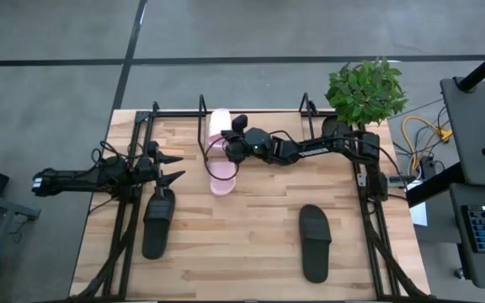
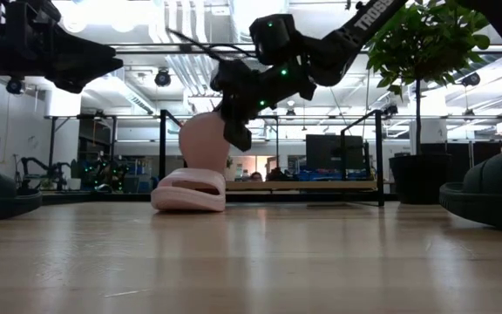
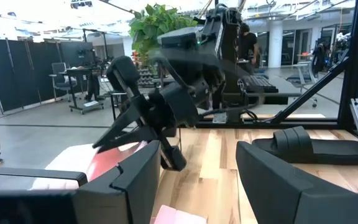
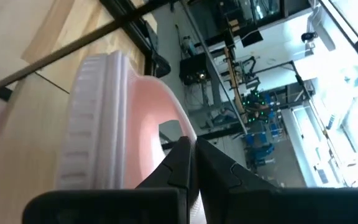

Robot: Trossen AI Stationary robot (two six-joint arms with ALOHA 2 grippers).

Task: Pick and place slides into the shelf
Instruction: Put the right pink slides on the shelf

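Observation:
My right gripper (image 1: 226, 145) reaches in from the right and is shut on a light pink slide (image 1: 219, 124), which stands steeply on end by the shelf's far bar (image 1: 259, 111). A second pink slide (image 1: 222, 181) lies sole-down on the wooden board just in front of it. Two black slides lie on the table, one near the left (image 1: 158, 223) and one near the right (image 1: 314, 242). My left gripper (image 1: 171, 168) waits open at the table's left with nothing between its fingers. My right gripper pinches the pink slide's top strap at its edge (image 4: 178, 134), between its two shut fingers (image 4: 180, 163). It comes in roughly level from the table's right. The slide (image 2: 203, 144) stands nearly upright, ridged sole facing away; whether its lower end rests on anything, I cannot tell.
A potted plant (image 1: 365, 88) stands at the far right corner. The shelf's upright side loops (image 2: 162, 148) (image 2: 379, 148) rise on either side of the pink slides. The black arm frames (image 1: 373, 210) run along both table sides.

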